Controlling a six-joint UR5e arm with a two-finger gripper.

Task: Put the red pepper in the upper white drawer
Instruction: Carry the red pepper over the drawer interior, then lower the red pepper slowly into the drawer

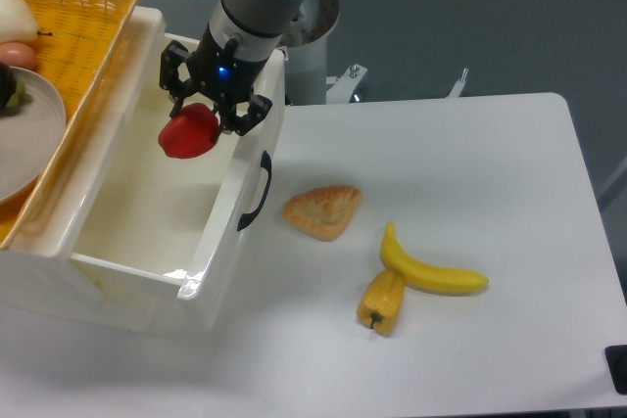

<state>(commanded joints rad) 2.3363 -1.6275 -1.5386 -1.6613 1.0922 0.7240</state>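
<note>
Risk of a bounce or roll on release: glossy, rounded pepper point(188, 133), hard smooth floor of the drawer point(147, 205), and a drop from above the rim. Likely to tumble toward the front wall of the drawer, though probably contained, given the depth. Could also snag on a finger on opening and fall crooked. Clipping the drawer's right wall with the gripper point(201, 116) also possible if lowered without moving further from that wall, since the black fingers hang close to it. Little danger of landing outside: pepper appears over the drawer's inside, toward the back end and nearer the right wall than the left, though exact height above the floor hard to judge from this single view.

Fingers clenched on the pepper, grasping it from above. Pepper hangs below the fingertips, bulk of it protruding downward and toward the drawer's left, with only its upper part pinched between the pads. Looks tilted rather than upright; stem not visible. Grip off-centre by that reading, so a slip before release not ruled out.

Outside the drawer, beyond its handle point(255, 195): pastry point(322, 209), banana point(429, 268) and yellow pepper point(382, 302), all well apart from the gripper. Basket point(76, 7) along the drawer's left side, overlapping its rim.
</note>
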